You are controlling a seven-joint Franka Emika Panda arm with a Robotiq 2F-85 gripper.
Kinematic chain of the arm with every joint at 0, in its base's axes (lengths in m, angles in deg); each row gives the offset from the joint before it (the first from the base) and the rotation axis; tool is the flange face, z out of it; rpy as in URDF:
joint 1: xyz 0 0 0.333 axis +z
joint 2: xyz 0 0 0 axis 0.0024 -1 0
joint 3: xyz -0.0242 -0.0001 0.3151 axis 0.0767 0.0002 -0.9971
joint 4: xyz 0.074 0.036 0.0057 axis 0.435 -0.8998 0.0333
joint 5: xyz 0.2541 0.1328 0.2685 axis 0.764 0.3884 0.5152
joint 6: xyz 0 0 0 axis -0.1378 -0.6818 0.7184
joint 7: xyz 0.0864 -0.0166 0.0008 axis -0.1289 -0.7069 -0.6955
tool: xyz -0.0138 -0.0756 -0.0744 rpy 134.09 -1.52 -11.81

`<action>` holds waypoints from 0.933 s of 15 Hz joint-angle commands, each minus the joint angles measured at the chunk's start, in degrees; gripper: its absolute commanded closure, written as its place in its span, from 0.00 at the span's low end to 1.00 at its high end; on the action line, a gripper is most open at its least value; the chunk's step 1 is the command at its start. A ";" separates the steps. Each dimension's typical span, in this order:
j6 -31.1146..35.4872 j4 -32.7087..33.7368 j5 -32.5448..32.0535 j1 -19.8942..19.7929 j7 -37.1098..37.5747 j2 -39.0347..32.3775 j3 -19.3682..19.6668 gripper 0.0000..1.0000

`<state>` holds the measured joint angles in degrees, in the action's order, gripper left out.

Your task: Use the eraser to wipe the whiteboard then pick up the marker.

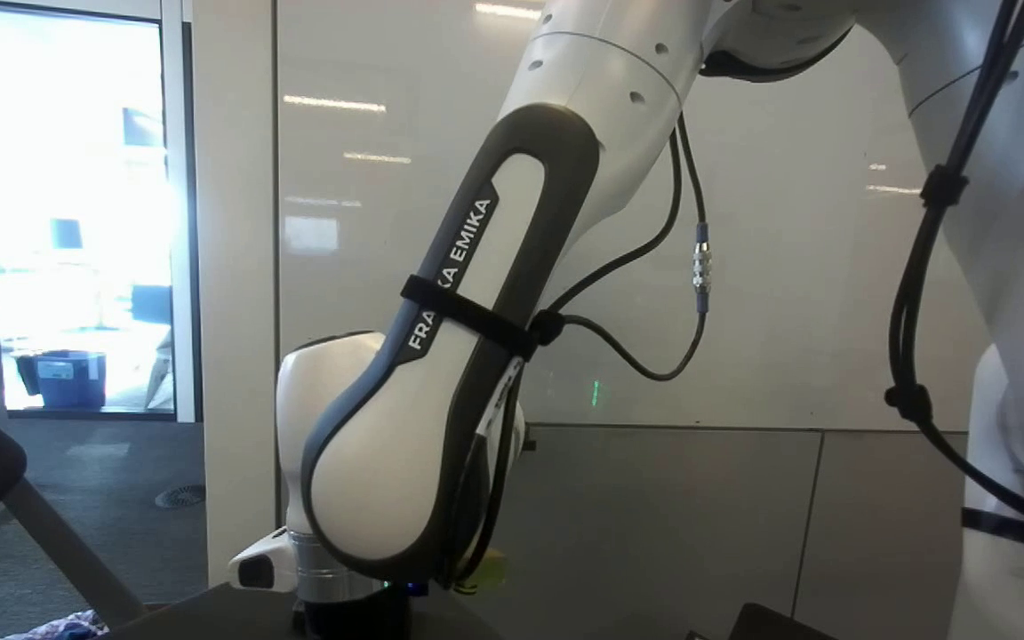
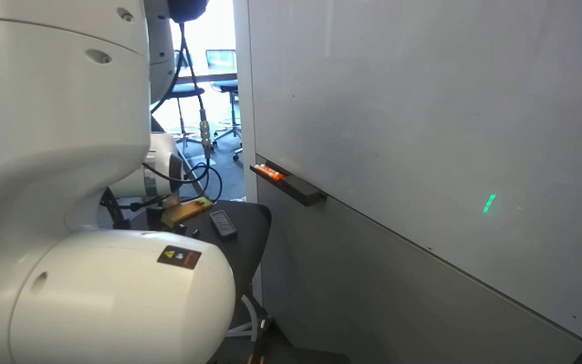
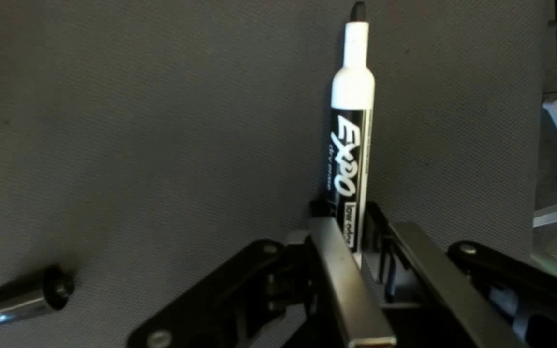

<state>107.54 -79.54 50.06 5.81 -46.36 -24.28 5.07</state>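
Note:
In the wrist view, an uncapped marker [image 3: 351,145] with a black label and dark nib lies between the fingers of my gripper [image 3: 346,208]. Both fingertips are close against its sides near the rear end, so the jaws look shut on it. In the exterior views the fingertips are hidden. The eraser [image 2: 224,224], a dark rectangular block, lies on the dark seat-like surface [image 2: 248,217], apart from the gripper. The whiteboard [image 2: 397,101] spans the wall and bears a short green mark [image 2: 489,203]; it shows in both exterior views.
A black cap [image 3: 29,295] lies left of the marker on the fabric. In an exterior view, orange-and-white markers [image 2: 271,173] rest on the dark tray ledge [image 2: 301,194]. A yellow block [image 2: 185,211] is beside the wrist. Cables [image 1: 636,356] hang from the arm.

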 commanded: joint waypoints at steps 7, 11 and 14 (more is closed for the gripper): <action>-22.71 0.76 0.99 2.45 -9.44 11.34 -2.36 0.93; -32.24 3.74 2.77 4.31 -21.68 16.21 -2.08 0.93; -38.54 5.26 2.26 6.06 -29.53 19.47 -1.06 0.93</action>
<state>75.03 -75.39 51.62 9.83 -67.96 -8.84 2.68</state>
